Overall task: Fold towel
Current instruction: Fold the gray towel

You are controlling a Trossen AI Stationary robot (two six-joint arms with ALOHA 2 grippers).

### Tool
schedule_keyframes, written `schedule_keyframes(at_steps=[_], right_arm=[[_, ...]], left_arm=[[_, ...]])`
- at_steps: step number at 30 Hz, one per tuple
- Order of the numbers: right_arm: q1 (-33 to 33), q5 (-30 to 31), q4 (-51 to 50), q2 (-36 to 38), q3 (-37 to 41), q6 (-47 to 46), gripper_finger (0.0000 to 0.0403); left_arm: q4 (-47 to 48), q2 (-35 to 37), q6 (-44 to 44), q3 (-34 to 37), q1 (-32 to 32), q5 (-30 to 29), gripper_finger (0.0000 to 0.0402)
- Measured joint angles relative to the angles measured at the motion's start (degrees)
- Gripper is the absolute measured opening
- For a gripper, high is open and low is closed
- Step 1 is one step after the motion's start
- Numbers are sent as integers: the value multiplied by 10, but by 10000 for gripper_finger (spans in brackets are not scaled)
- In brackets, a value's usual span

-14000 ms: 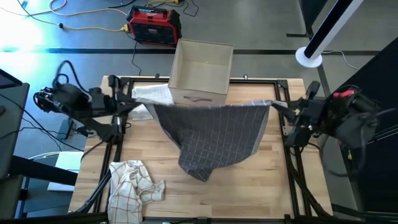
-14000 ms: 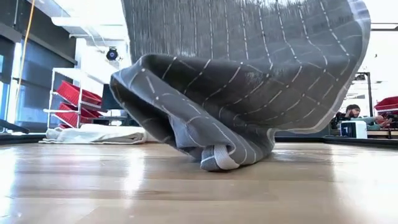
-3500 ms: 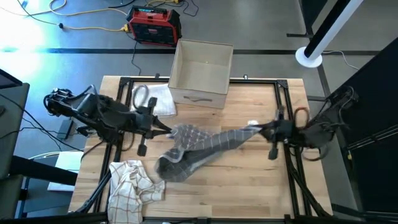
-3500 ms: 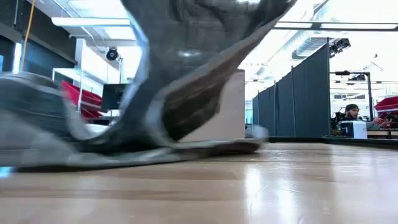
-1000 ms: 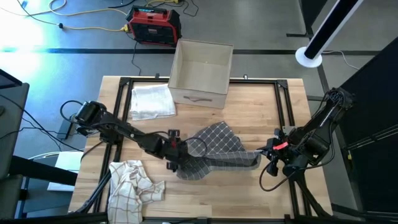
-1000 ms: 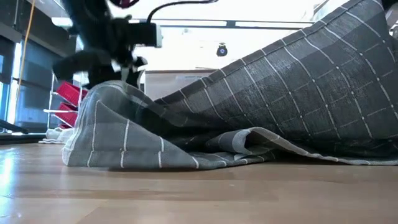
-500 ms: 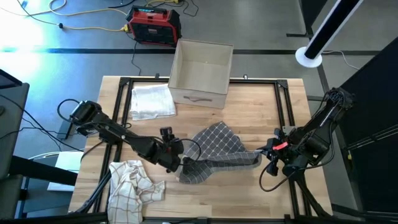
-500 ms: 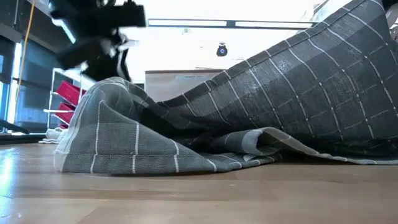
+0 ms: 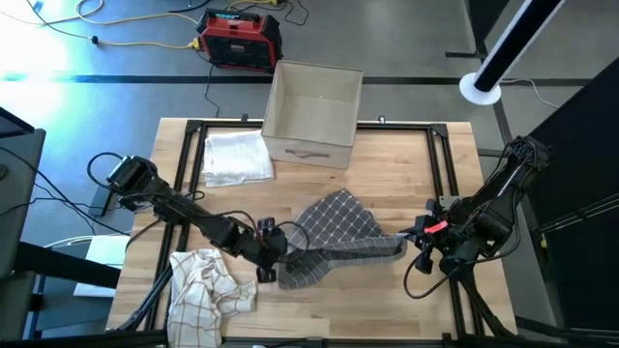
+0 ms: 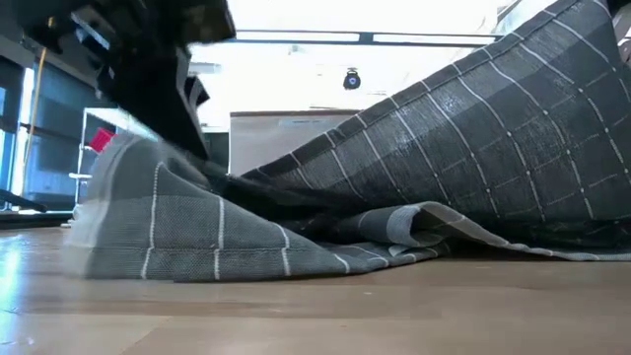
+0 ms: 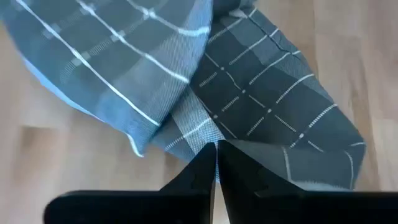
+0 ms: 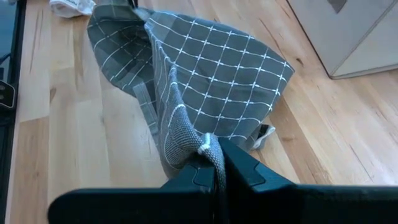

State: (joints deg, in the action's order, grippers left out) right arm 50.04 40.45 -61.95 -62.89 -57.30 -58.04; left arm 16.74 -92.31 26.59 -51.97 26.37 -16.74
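The grey towel [image 9: 334, 235] with thin white checks lies crumpled at the table's middle, partly doubled over itself. My left gripper [image 9: 277, 254] is shut on its left end, low over the table; in the low view it is a dark blur [image 10: 148, 69] above the cloth [image 10: 394, 177]. My right gripper [image 9: 410, 238] is shut on the towel's right end, held above the table. The cloth slopes from that end down to the wood [image 10: 296, 316]. My left gripper pinches the towel's left end at a hemmed edge [image 11: 206, 138] between its two fingers, coming slanting down from the table's left. The cloth beyond the fingers rests on the table in loose folds. My right gripper pinches a bunched corner [image 12: 200, 145] at the towel's right end between its two fingers, several layers gathered. It comes slanting down from the table's right. That end is lifted, and the cloth runs down slack to the table.
A cardboard box [image 9: 311, 111] stands at the far edge, a folded white cloth [image 9: 235, 155] to its left. A crumpled cream cloth with red checks [image 9: 206, 287] lies at the near left. Black frame rails [image 9: 453, 261] run along both table sides.
My left gripper has gone toward the table's near edge, staying shut, and has dragged the towel's left end along the table with it. The towel's right end has stayed where it was.
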Motion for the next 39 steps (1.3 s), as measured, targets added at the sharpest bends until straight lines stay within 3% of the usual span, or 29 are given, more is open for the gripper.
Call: schedule_keyframes(at_steps=[6, 12, 17, 21, 23, 25, 29, 35, 39], right_arm=[[0, -2, 0, 0, 0, 16, 0], [0, -4, 0, 0, 0, 16, 0], [0, -4, 1, 0, 0, 16, 0], [0, -4, 1, 0, 0, 16, 0], [0, -4, 1, 0, 0, 18, 0], [0, -4, 1, 0, 0, 22, 0], [-1, -3, 1, 0, 0, 19, 0], [-1, 1, 1, 0, 0, 16, 0], [-1, 2, 2, 0, 0, 16, 0]], left_arm=[[-102, -3, 30, 62, 8, 48, 3], [-185, -36, 78, 118, 10, 35, 1], [-131, -17, 76, 102, 5, 15, 0], [-30, 26, 72, 63, 11, -61, 0], [-37, 40, 49, 59, 17, -94, 0], [-77, 42, -3, 63, 20, -91, 2], [-100, 20, -60, 70, 11, -57, 34], [-108, 6, -109, 69, -3, -93, 118], [-106, -16, -136, 69, -5, -78, 159]])
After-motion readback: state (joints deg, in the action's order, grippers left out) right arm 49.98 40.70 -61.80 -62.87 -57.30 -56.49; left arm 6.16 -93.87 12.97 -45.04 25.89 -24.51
